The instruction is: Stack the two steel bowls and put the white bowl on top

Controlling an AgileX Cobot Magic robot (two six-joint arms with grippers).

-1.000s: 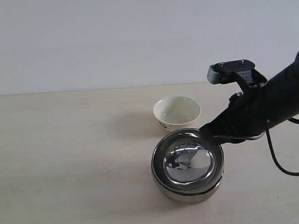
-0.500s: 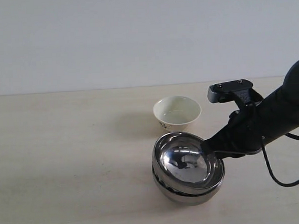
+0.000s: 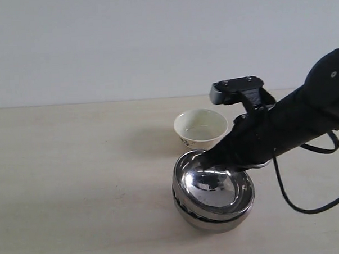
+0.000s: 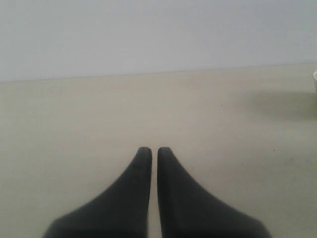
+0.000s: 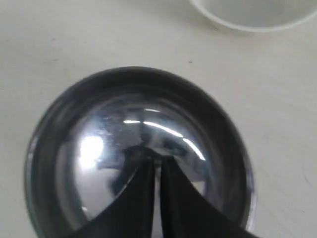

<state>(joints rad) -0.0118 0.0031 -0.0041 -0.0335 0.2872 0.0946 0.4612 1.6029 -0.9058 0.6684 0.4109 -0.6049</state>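
The right gripper (image 3: 212,168) sits just right of centre in the exterior view, at the end of the dark right arm (image 3: 293,124) that slants in from the right edge. Its tip is over the upper steel bowl (image 3: 220,188). From here I cannot see how far apart its fingers are. The upper steel bowl is nested in the lower steel bowl (image 3: 210,219), and the pair stands low in the frame, a little right of centre, on the pale desk (image 3: 76,181). The upper one looks slightly tilted in the lower. The white bowl (image 3: 200,127) stands upright on the desk just above the stack in the frame, close to it but apart, with a small dark mark on its side. A black cable (image 3: 308,208) loops down from the arm at lower right.

In the left wrist view, the left gripper (image 4: 150,150) rises from the bottom centre. Its two dark fingers are drawn almost together with only a thin slit between them and nothing in it. Bare desk lies around it.

In the right wrist view, the right gripper (image 5: 153,161) comes up from the bottom centre, its fingers nearly closed on a narrow gap and gripping nothing. The tips are over the mirror-like inside of the upper steel bowl (image 5: 89,148), which fills the middle of the frame. I cannot tell whether they touch it. The white bowl's rim (image 5: 252,17) is cut off at the upper right.
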